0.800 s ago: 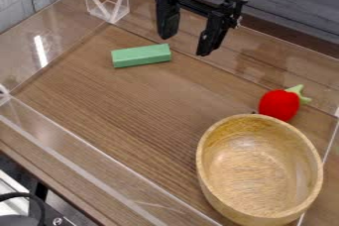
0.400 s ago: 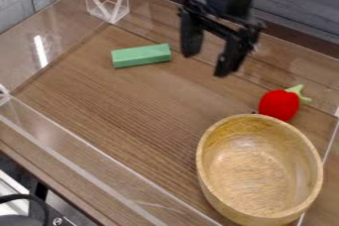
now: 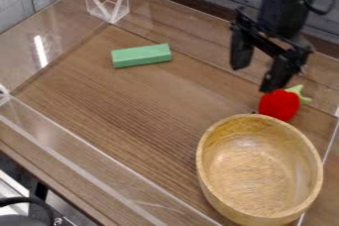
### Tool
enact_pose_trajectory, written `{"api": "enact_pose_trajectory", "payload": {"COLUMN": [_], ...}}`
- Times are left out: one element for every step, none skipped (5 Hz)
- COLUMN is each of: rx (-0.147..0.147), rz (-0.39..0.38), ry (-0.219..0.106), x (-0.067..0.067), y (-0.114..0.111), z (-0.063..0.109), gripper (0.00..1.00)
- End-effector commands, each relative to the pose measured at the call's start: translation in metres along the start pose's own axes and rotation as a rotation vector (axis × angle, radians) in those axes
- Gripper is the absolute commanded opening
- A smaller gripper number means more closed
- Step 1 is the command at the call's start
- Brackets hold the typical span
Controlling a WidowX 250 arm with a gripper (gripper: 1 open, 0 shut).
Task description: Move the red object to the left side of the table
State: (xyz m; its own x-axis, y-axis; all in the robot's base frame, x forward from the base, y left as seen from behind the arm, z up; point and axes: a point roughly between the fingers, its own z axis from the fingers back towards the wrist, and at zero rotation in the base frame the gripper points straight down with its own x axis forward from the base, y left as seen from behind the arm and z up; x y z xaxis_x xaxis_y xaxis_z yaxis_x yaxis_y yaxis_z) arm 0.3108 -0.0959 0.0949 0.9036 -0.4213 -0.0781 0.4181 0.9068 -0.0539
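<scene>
The red object (image 3: 280,104) is a small rounded toy fruit with a green leafy top, lying on the right side of the table (image 3: 133,111), just behind the wooden bowl. My gripper (image 3: 263,62) hangs open above and slightly left of it, its two black fingers spread apart with nothing between them. One fingertip (image 3: 282,76) is close over the fruit's top without clearly touching it.
A round light wooden bowl (image 3: 260,169) fills the front right. A green rectangular block (image 3: 142,56) lies at the back centre-left. Low clear acrylic walls (image 3: 54,141) edge the tabletop, with a folded clear piece (image 3: 107,6) at the back left.
The open gripper has travelled right and a little forward, from behind the green block to just above the red fruit. The objects have stayed put.
</scene>
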Motion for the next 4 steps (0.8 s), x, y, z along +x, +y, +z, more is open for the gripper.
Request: {"api": "enact_pose_trajectory", "payload": {"rx": [0.012, 0.008, 0.006, 0.013], "rz": [-0.077, -0.126, -0.176, -0.172], "ry": [-0.074, -0.076, -0.071, -0.074], "x": [0.02, 0.029, 0.039, 0.049], "y": [-0.016, -0.03, -0.035, -0.032], "z": [0.012, 0.003, -0.008, -0.02], "gripper": [1.0, 1.0, 1.0, 1.0]}}
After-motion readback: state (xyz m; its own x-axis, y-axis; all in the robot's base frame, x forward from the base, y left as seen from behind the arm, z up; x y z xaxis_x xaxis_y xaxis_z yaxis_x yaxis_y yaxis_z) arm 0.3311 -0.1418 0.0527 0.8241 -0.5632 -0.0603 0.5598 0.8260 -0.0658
